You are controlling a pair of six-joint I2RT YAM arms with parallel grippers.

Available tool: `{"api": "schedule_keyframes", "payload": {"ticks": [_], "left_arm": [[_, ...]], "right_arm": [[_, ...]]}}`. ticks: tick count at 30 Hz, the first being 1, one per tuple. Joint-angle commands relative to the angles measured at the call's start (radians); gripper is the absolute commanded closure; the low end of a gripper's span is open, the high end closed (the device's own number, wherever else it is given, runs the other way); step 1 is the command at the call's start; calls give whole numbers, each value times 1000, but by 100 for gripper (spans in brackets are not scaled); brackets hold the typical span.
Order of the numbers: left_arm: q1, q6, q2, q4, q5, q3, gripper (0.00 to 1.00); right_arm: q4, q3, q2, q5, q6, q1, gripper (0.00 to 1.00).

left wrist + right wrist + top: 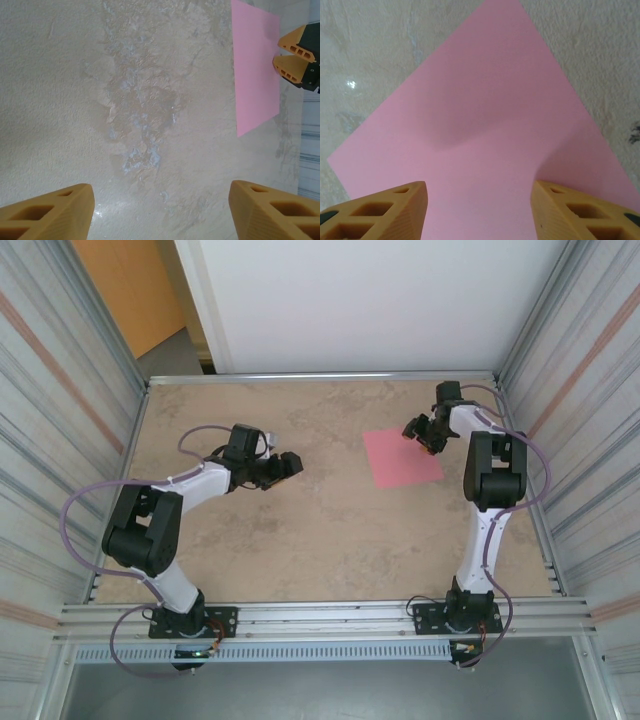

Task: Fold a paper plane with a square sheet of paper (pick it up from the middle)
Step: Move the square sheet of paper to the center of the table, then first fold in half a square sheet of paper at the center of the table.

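The square sheet of paper (pixel 400 458) is pink and lies flat on the table at centre right, a plain square with no crease. My right gripper (pixel 425 432) hangs over its far right part. In the right wrist view the open right gripper (pixel 480 210) has the pink paper (pixel 485 115) beneath its tan fingers, with a soft shadow on the paper ahead of them. My left gripper (pixel 292 465) is open over bare table left of centre, well apart from the sheet. In the left wrist view the left gripper (pixel 161 210) has nothing between its fingers; the paper (pixel 255 70) and the right gripper (pixel 292 62) lie at upper right.
The mottled beige table (pixel 300 540) is boxed in by corrugated metal walls (pixel 60 390) left and right and a white panel (pixel 360 300) at the back. A metal rail (pixel 330 618) with both arm bases runs along the near edge.
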Motion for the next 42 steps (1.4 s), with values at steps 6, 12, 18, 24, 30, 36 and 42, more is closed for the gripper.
{"api": "schedule_keyframes", "payload": {"ticks": [6,12,18,24,30,36,42], "left_arm": [[-3,-28,18,45,25,1,33],[-6,-77,15,80,67,-37,40],[-62,-175,4,148,82,-113,47],[-153,-223,8,148,53,-139,56],[-168,-219,48,112,49,-100,65],[-168,-210,103,37,40,-31,69],[-169,-205,144,17,36,-10,73]], "right_arm": [[-6,-240,-108,81,140,101,52],[95,-483,-285,89,362,237,52],[225,-630,-367,87,634,436,53],[269,-626,-431,72,669,490,54],[240,-593,-487,62,433,434,59],[129,-546,-417,2,208,404,66],[121,-547,-389,-57,121,413,73]]}}
